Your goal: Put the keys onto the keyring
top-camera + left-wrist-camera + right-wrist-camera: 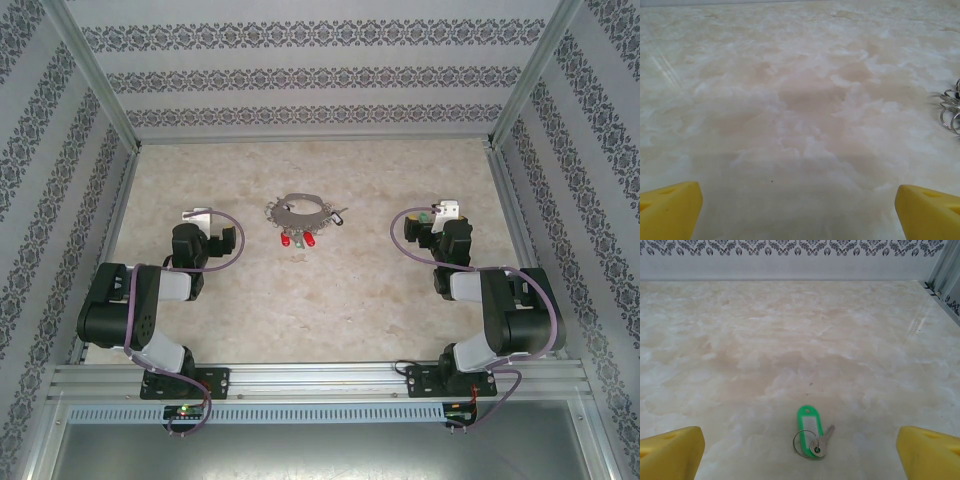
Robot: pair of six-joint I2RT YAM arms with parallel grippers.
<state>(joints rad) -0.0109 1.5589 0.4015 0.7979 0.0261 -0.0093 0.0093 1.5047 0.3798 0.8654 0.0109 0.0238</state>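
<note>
Over on the left, the left claw [197, 214] hangs low above the bench [300, 320], jaws spread as wide as they go and gripping nothing. From its wrist camera the two yellow fingers [669, 210] sit at the bottom corners with bare marbled surface between them. At the far right edge of that view a few small silvery rings [951, 109] poke in, well apart from either finger.

Moving to the middle: there's the keyring [298, 206], a thin grey loop lying flat on the bench towards the back, roughly midway between the two arms and touched by neither. Small silvery pieces fringe its edge. Two red keys [296, 240] lie just at its near side, close together; I cannot tell whether they are threaded on or merely lying against it. A tiny dark-headed piece [340, 213] sits at the loop's right end, too small to make out.

Now the right side: the right claw [438, 213] is down near the bench too, jaws fully apart, nothing in its grasp. Just ahead of it lies a green-tagged key [809, 424], a silver key and a small split ring joined to a green plastic fob, flat on the bench between the lines of the two yellow fingers [930, 452] and clear of both. It lies well away from the keyring.
</note>
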